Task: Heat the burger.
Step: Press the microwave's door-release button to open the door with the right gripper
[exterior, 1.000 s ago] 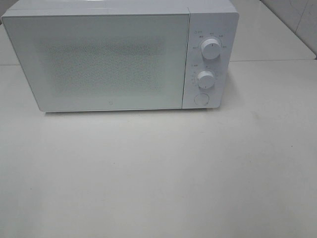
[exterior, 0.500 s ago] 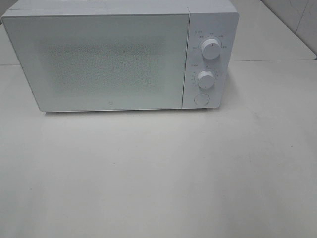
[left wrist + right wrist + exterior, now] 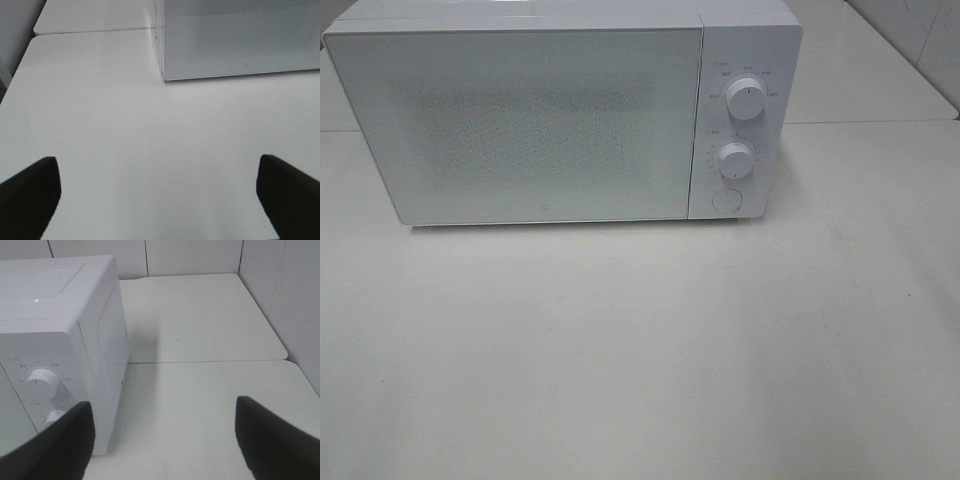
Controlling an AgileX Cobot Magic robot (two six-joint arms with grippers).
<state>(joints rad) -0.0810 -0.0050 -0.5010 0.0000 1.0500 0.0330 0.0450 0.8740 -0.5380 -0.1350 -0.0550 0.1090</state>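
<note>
Left wrist view is showing the left gripper [image 3: 160, 200] hanging over the bare white table [image 3: 100, 130]. Its two dark fingers [image 3: 30, 195] are standing wide apart, with nothing between them. Right wrist view is showing the right gripper [image 3: 165, 445] hanging in much the same way. That gripper's fingers are also spreading wide and holding nothing. Neither gripper is touching anything.

Past both grippers, the tabletop is lying flat and pale up to the microwave [image 3: 560, 120]. In the exterior high view the white microwave is standing square toward the camera on the back part of the table. Its door [image 3: 520, 125] is sitting shut and taking up the left and middle of the front. A dotted screen on the door is letting nothing inside show through. On the right, the control panel [image 3: 745, 60] is carrying an upper knob [image 3: 746, 100]. A lower knob [image 3: 735, 157] is sitting under it, and a round button [image 3: 725, 199] is sitting lowest.

Where the burger is lying I cannot tell; it is not showing in any view.

Behind the microwave, a seam [image 3: 210, 361] is running across between this table and a second tabletop [image 3: 200, 315]. A pale tiled wall [image 3: 190, 255] is rising behind that tabletop and turning along its right side.
</note>
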